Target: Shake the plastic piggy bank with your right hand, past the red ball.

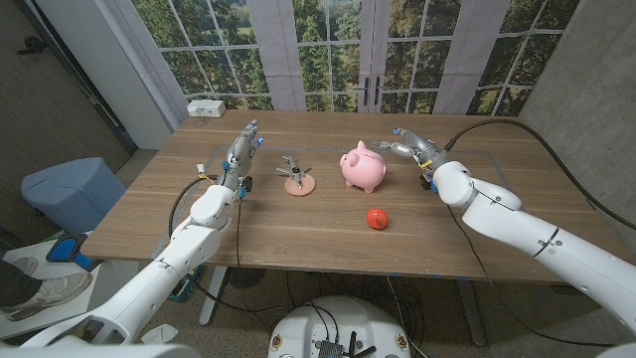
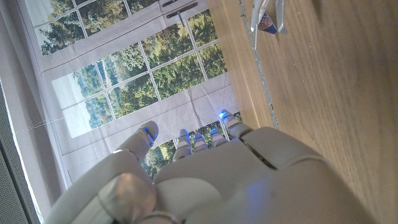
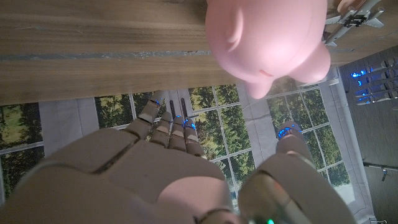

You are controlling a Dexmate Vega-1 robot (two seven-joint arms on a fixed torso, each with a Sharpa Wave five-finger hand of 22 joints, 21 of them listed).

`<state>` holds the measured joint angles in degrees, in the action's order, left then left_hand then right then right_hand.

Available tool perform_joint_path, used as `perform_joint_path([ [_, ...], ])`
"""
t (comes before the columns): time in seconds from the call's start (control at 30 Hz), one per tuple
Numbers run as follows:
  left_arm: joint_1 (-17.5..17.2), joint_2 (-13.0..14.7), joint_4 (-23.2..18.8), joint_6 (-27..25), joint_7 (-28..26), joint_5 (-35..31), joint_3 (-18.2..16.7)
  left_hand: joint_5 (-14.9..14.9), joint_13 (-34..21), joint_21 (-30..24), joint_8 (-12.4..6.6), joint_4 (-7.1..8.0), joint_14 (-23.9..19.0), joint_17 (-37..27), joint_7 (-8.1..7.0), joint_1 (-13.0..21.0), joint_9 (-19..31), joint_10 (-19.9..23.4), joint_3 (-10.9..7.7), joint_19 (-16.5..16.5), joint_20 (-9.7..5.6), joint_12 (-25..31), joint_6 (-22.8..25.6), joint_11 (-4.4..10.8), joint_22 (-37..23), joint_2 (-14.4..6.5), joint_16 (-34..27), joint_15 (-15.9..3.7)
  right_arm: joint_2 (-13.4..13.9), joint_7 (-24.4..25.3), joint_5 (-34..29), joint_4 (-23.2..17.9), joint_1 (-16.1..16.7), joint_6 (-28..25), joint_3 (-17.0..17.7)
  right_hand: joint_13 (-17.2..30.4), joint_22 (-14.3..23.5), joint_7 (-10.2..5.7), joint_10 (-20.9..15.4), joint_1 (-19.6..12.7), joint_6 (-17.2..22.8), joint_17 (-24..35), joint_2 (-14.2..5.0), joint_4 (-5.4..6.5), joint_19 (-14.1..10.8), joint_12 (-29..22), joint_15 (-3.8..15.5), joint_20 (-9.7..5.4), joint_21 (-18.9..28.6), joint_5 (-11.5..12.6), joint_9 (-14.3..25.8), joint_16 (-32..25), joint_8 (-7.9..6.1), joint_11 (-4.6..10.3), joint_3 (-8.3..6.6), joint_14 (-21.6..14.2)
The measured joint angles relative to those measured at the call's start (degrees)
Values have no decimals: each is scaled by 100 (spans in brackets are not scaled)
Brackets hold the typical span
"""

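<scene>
Closest to the head camera, both arms reach out over the wooden surface (image 1: 298, 234) from the near corners. To the left of the right forearm lies the red ball (image 1: 376, 218), and past it, farther from the robot, stands the plastic piggy bank (image 1: 364, 166), upright on its feet near the middle of the surface.

Judging by this layout, the step in hand is the approach: the right robot hand (image 1: 407, 147) hangs just beside the pig's far right flank, fingers spread and holding nothing, apparently not yet in contact. The right wrist view agrees, with the pink body (image 3: 270, 40) ahead of the splayed fingertips (image 3: 173, 119) and a gap between thumb and fingers that the pig could fit.

Next, the robot hand probably needs to slide in so the thumb and fingers bracket the rounded body, clench firmly, lift it off the surface, then shake. Smooth plastic may slip under a loose hold.

The left robot hand (image 1: 243, 149) waits well apart on the other side, released, near a small model plane on a round stand (image 1: 296, 180).
</scene>
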<state>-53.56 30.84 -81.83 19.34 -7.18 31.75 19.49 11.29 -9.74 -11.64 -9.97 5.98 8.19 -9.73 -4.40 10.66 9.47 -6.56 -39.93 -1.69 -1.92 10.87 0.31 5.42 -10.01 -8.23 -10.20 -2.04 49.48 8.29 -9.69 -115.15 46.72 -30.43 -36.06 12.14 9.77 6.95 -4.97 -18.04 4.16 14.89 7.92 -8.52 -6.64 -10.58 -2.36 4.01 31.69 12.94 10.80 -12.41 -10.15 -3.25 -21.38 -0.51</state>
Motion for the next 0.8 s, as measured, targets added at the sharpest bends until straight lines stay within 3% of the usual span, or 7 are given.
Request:
perform_joint_path([
  [0.47, -74, 14, -29, 58, 3, 28, -43, 0, 0, 0, 0, 0, -32, 0, 21, 0, 0, 0, 0, -50, -12, 0, -21, 0, 0, 0, 0, 31, 82, -657, -664, -265, -371, -466, -475, 26, 0, -31, 49, -119, -31, 1, 120, -35, -82, -46, 33, 82, -41, 86, 28, -40, -67, 50, 108, -33],
  [0.77, -122, 12, -30, 122, 15, 53, -68, 0, 0, 1, 0, 0, -32, -29, 53, 0, 0, 31, 0, -50, -12, 0, 10, -31, 0, 0, 0, 31, 54, -1159, -1175, -344, -628, -710, -794, 53, -1, -33, 46, -284, -29, 12, 257, -98, -145, -90, 53, 19, -119, 191, 27, -75, -117, 52, 171, -54],
  [0.8, -123, 12, -30, 123, 15, 53, -69, 0, 1, 1, 0, 0, -32, -29, 53, 0, 0, 31, 0, -50, -12, 0, 10, -31, 0, 0, 0, 31, 51, -1168, -1183, -345, -638, -714, -808, 53, -1, -55, 3, -367, -7, 16, 205, -114, -146, -90, 74, 18, -134, 197, 35, -84, -133, 95, 187, -75],
])
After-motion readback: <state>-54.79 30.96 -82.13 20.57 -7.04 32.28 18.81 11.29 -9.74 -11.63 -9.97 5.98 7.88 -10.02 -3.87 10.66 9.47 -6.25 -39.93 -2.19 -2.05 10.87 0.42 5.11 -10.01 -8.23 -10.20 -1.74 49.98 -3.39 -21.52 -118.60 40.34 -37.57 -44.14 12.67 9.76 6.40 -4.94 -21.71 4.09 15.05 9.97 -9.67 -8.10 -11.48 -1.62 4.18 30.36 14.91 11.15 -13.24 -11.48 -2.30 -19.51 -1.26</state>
